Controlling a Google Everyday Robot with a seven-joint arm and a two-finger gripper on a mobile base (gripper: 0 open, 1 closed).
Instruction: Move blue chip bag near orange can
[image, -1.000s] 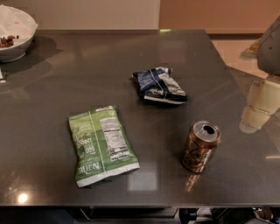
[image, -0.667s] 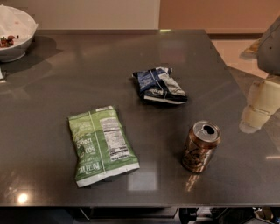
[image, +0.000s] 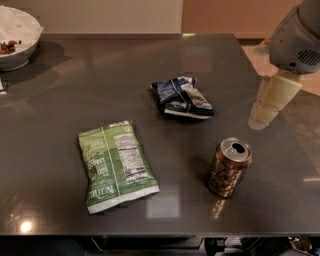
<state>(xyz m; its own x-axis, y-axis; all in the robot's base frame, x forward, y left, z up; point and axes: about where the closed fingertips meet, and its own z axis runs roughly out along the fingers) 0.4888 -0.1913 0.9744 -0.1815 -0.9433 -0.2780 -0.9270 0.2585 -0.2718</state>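
Blue chip bag (image: 182, 97), small wrinkly dark-blue foil, lies mid-table, left of the cream gripper (image: 266, 107) hanging at the right edge; cannot tell how wide it is. Brownish-orange metal can (image: 229, 167) stands upright near-right, apart from the bag. Flat green bag (image: 116, 165) near-left, white bowl (image: 17, 37) far-left.

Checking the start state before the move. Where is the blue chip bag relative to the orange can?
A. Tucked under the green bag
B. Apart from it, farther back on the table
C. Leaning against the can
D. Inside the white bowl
B: the blue chip bag lies flat behind the upright orange can with a visible gap between them. The end effector hangs over the table's right edge and touches neither.
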